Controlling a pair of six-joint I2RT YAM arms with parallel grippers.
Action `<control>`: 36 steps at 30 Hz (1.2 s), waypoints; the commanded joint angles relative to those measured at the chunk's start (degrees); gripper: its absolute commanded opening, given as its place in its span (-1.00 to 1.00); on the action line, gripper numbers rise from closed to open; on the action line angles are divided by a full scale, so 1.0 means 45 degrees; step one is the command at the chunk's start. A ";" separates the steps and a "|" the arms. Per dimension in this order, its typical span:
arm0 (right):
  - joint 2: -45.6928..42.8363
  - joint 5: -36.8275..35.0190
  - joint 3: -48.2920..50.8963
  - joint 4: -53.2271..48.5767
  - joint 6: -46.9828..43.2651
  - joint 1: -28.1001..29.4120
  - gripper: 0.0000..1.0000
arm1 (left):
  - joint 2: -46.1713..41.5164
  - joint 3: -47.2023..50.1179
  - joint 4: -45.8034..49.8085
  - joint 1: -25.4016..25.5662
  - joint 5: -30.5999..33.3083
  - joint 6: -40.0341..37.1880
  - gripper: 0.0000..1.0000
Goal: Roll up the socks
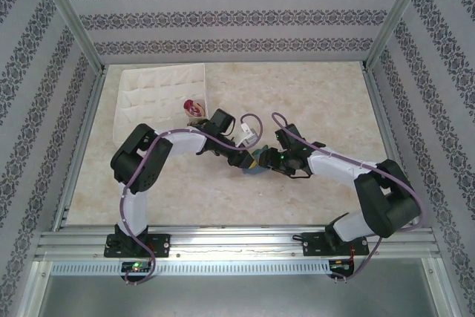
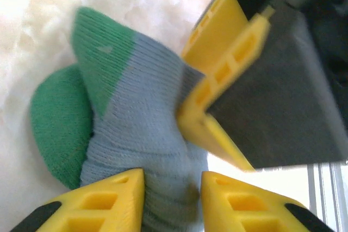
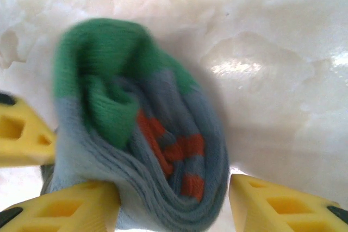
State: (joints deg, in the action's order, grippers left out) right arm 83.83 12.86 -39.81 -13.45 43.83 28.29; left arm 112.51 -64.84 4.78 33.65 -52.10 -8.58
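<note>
The rolled blue sock with green toe and orange stripes (image 1: 256, 161) lies mid-surface between the left pincer (image 1: 248, 159) and right pincer (image 1: 272, 160); the white quilted fabric box (image 1: 159, 94) sits behind, far left.

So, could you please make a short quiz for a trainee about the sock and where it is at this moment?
1. True or false: the blue sock lies inside the white box.
2. Which colour is the toe of this sock? A. maroon B. green C. black
3. In the right wrist view, which colour are the stripes inside the folded sock?

Key
1. False: it lies on the table, nearer to the arms than the box.
2. B
3. Orange
</note>
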 commanded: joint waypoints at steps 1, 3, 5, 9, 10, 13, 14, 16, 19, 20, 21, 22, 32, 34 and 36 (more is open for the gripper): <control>0.0407 -0.0615 0.0121 -0.0431 0.0343 -0.0266 0.13 | -0.0811 0.1024 -0.0080 0.0078 0.0929 -0.1007 -0.26; 0.0445 -0.0564 0.0213 -0.0392 0.0415 -0.0358 0.16 | -0.1454 0.1561 -0.0731 0.0191 0.1531 -0.1546 -0.20; 0.0467 -0.0517 0.0253 -0.0379 0.0452 -0.0389 0.19 | -0.2046 0.2129 -0.1469 0.0376 0.2134 -0.1939 -0.16; 0.0641 -0.0308 0.0196 -0.0303 0.0450 -0.0445 0.22 | -0.2615 0.2664 -0.2563 0.0589 0.2768 -0.2003 -0.13; 0.0712 -0.0257 0.0161 -0.0275 0.0449 -0.0444 0.23 | -0.2531 0.2597 -0.2648 0.0593 0.2743 -0.1838 -0.13; 0.0990 -0.0040 0.0006 -0.0232 0.0454 -0.0450 0.24 | -0.1929 0.2137 -0.2676 0.0646 0.2755 -0.1153 -0.19; 0.1102 0.0053 -0.0066 -0.0222 0.0444 -0.0453 0.24 | -0.1742 0.2017 -0.2763 0.0644 0.2815 -0.0855 -0.20; 0.1279 0.0238 -0.0160 -0.0228 0.0433 -0.0448 0.25 | -0.1407 0.1840 -0.2950 0.0633 0.2964 -0.0344 -0.21; 0.1452 0.0478 -0.0292 -0.0196 0.0395 -0.0434 0.26 | -0.0703 0.1191 -0.2330 0.0628 0.3178 0.0307 -0.22; 0.1468 0.0534 -0.0306 -0.0189 0.0408 -0.0433 0.26 | -0.0470 0.0930 -0.1947 0.0628 0.3207 0.0442 -0.24; 0.1468 0.0587 -0.0313 -0.0142 0.0433 -0.0429 0.27 | -0.0215 0.0711 -0.1570 0.0628 0.3303 0.0600 -0.26; 0.1451 0.0668 -0.0313 -0.0039 0.0469 -0.0448 0.28 | 0.0009 0.0496 -0.1171 0.0613 0.3396 0.0701 -0.29; 0.1416 0.1157 -0.0313 0.1129 0.0997 -0.0911 0.31 | 0.1219 -0.0229 0.0625 0.0569 0.2849 0.1087 -0.44; 0.1655 0.1365 -0.0404 0.1426 0.1239 -0.1004 0.31 | 0.1410 -0.0278 0.0714 0.0568 0.2601 0.1125 -0.47; 0.1917 0.1586 -0.0516 0.1743 0.1470 -0.1031 0.32 | 0.1553 -0.0317 0.0737 0.0550 0.2411 0.1181 -0.49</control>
State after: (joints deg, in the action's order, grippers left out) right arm 88.99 18.70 -41.54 -11.27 48.66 23.55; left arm 114.85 -67.09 1.56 35.38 -41.30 -4.64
